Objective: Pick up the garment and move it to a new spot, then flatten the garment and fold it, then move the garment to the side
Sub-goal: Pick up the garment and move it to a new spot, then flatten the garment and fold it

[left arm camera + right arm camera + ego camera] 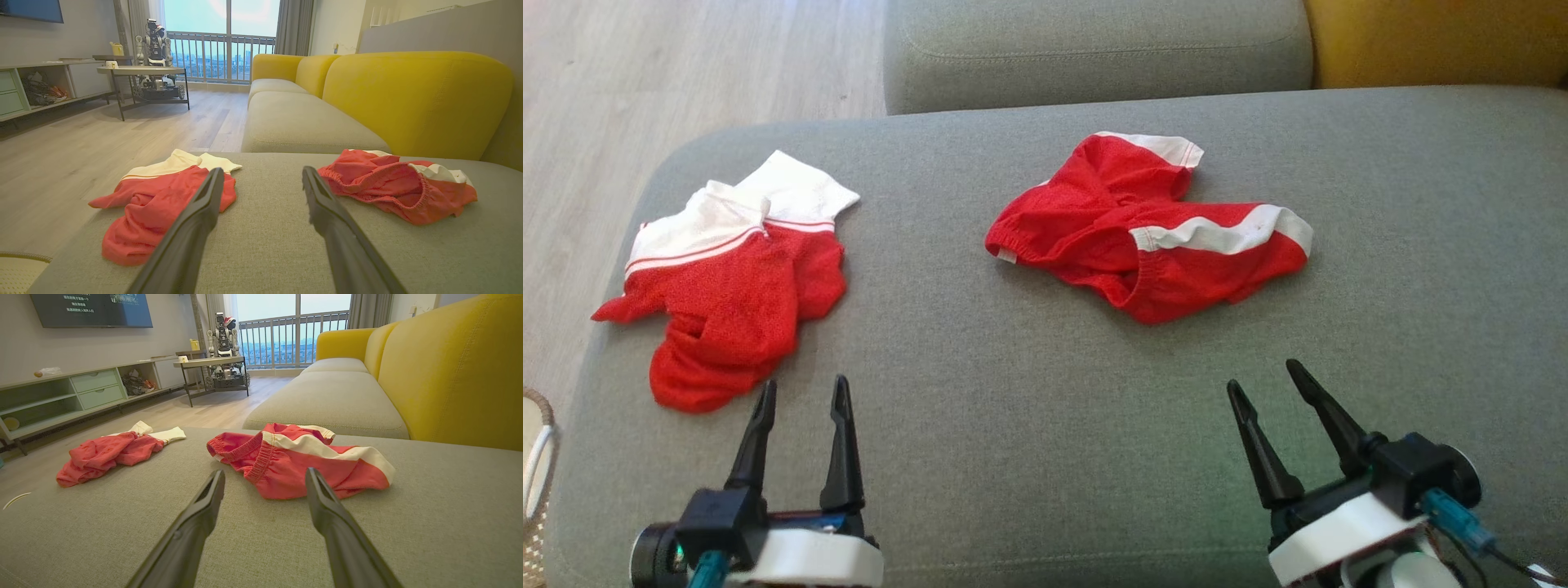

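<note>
- Upper left of the right wrist view: the wall screen (92, 310) carries about four short lines of pale characters, too small for you to read.
- You'll find no readable writing elsewhere.

Seat cushion (1045, 367): two garments lie on it, well apart. The top (735, 302) lies at its left end, the shorts (1152, 237) right of centre and further back. Near edge: left gripper (804, 382) just before the top, right gripper (1263, 374) before the shorts, neither touching. Behind the cushion – a second cushion (1094, 49). Left of it – floor (645, 82), with a basket (539, 457) at the near left corner.
</note>
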You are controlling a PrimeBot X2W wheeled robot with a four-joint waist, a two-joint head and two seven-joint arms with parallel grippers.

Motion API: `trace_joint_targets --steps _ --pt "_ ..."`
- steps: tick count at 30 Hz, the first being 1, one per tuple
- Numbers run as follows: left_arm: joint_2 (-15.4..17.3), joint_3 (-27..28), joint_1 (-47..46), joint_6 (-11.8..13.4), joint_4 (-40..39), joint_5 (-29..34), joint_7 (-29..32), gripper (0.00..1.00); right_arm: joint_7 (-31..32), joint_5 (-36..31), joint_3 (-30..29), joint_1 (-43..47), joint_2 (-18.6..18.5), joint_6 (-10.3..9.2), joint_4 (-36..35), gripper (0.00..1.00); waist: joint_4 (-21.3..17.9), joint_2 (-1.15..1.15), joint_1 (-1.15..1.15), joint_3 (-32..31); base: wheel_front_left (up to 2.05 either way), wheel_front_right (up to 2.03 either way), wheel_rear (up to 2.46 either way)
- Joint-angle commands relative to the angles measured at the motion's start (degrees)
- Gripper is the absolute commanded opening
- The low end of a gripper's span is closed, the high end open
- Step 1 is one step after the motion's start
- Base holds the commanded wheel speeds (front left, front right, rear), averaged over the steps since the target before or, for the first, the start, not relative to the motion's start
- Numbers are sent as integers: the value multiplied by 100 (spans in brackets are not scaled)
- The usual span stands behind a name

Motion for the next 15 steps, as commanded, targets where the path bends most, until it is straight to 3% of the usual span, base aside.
trace_joint_targets --steps 1,15 --pt "-18 178 -136 9 -185 59 -29 100 -52 -39 102 -142 2 -1 -206 100 7 0 0 6 0 0 0" --pt "-18 250 -171 26 -180 105 -29 100 -52 -46 104 -176 2 -1 -187 100 -2 0 0 12 0 0 0"
